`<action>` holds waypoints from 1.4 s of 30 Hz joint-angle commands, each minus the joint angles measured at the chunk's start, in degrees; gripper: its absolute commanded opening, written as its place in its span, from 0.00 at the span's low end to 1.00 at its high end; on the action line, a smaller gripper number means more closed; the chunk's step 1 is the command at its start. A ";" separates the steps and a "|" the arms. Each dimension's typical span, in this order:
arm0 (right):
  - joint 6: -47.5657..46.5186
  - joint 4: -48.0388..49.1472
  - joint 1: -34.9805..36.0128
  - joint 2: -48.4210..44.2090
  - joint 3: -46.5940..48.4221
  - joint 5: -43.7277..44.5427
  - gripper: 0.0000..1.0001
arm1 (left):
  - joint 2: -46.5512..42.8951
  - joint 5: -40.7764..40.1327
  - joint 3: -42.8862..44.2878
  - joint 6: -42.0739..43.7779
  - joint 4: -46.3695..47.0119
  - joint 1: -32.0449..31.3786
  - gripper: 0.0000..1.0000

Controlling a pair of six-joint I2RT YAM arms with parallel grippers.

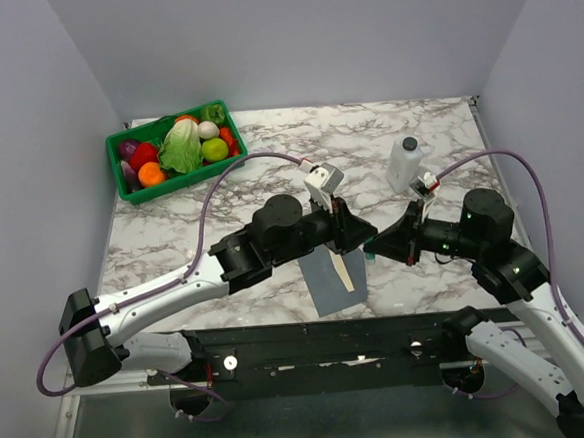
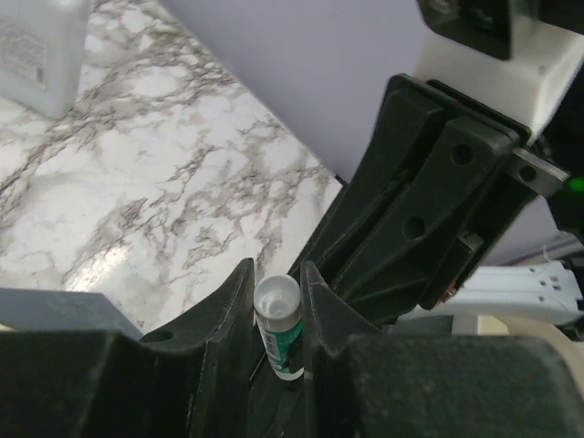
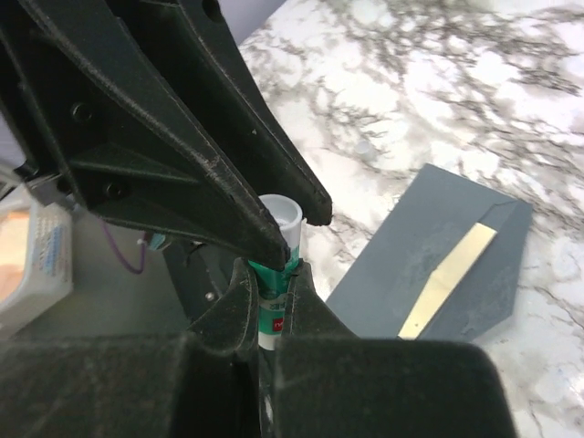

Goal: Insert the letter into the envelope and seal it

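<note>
Well, one green plastic crate (image 1: 169, 184) far left; then one slate-grey paper envelope (image 3: 401, 246) lying flat, one cream-tan paper letter (image 3: 447, 274) showing inside. My left gripper (image 2: 276, 274) and right gripper (image 3: 271, 269) both clamp one white-capped glue stick (image 3: 278, 214); one white plastic bottle (image 1: 404, 164) beyond.

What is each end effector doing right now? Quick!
Left end effector: closed on the glue stick, at its white cap end.
Right end effector: closed on the same glue stick, around its green body.
</note>
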 commanded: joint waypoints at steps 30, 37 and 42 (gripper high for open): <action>-1.26 -5.88 0.46 -0.52 6.41 7.64 0.01 | -0.66 -15.21 13.61 3.48 -15.13 -1.42 0.78; -1.17 -5.61 0.46 -0.61 6.59 7.91 0.01 | 1.62 -14.24 14.32 4.37 -17.06 -3.53 0.76; -1.09 -5.35 0.46 -0.25 6.50 7.55 0.01 | 1.98 -13.62 14.84 4.10 -16.54 -3.97 0.76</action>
